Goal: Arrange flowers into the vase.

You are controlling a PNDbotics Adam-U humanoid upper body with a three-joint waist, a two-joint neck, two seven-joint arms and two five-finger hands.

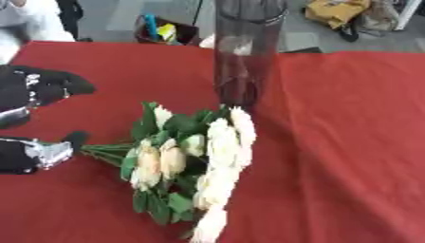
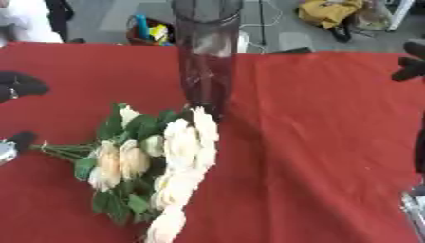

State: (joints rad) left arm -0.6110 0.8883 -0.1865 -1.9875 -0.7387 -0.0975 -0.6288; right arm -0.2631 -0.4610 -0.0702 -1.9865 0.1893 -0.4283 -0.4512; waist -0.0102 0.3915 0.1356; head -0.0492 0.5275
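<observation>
Left hand (image 1: 37,154) at the stem ends of the flowers (image 1: 195,156), fingers near the stems; whether they close on them I cannot tell. Right hand (image 2: 411,66) at the view's right edge, far from the flowers, fingers unreadable. Flowers lie flat on the red tablecloth (image 1: 348,142), blooms just before the vase (image 1: 246,52). Advice: grasp stems low, raise upright, stems first into the vase mouth.

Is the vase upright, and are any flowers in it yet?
Upright and empty: the vase stands on the red cloth, and the flowers lie beside its base.
</observation>
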